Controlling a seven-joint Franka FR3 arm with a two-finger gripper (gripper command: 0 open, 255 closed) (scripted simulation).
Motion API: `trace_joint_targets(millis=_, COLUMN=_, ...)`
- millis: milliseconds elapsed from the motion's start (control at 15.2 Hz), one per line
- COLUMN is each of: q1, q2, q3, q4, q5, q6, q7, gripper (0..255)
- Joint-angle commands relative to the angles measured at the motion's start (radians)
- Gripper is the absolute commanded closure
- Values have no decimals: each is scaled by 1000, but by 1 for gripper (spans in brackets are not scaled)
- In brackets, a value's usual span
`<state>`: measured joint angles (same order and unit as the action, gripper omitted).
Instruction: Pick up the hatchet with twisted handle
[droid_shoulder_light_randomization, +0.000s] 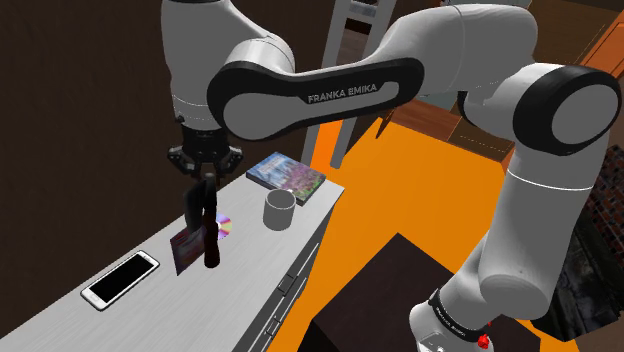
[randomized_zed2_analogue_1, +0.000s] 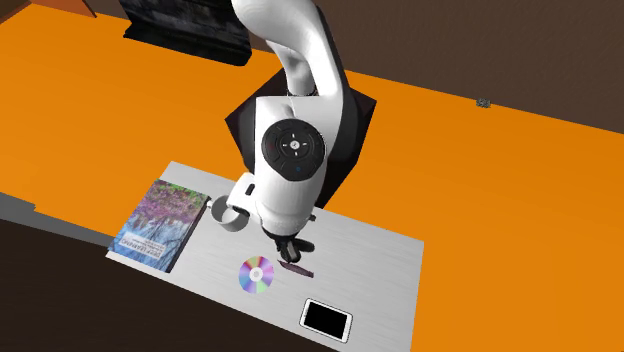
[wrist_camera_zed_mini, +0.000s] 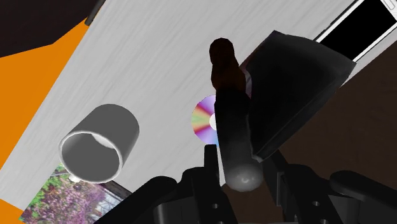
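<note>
Gripper (droid_shoulder_light_randomization: 204, 195) clamps the hatchet (droid_shoulder_light_randomization: 187, 250), which hangs over the table (droid_shoulder_light_randomization: 60, 320) in the shoulder view. From above it sits beside a disc (randomized_zed2_analogue_1: 256, 274). At the wrist, the handle (wrist_camera_zed_mini: 228, 95) is clasped. Lifting step, I judge; next, a steady rise.

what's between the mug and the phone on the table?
The rainbow disc lies between mug and phone, clearest in the second exterior view. The gripper holds the hatchet over that stretch.

Flat, even light and everything's crisp. The orange floor (droid_shoulder_light_randomization: 430, 190) pops bright while the brown walls (droid_shoulder_light_randomization: 70, 100) stay dim.
</note>
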<state>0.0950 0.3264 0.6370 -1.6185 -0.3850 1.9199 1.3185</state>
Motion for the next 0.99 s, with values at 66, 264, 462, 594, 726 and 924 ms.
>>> trace_joint_targets(millis=66, q1=2, q2=-7, q3=3, q4=30, q5=8, q6=-34, q7=-9, gripper=255)
trace_joint_targets(millis=264, q1=5, q2=-11, q3=6, q4=65, q5=13, q6=-71, q7=-18, gripper=255)
trace_joint_targets(millis=462, q1=9, q2=-13, q3=8, q4=103, q5=17, q6=-110, q7=-27, gripper=255)
trace_joint_targets(millis=594, q1=12, q2=-12, q3=9, q4=130, q5=19, q6=-136, q7=-32, gripper=255)
trace_joint_targets(millis=726, q1=16, q2=-11, q3=10, q4=159, q5=20, q6=-163, q7=-37, gripper=255)
trace_joint_targets(millis=924, q1=19, q2=-10, q3=11, q4=176, q5=20, q6=-178, q7=-40, gripper=255)
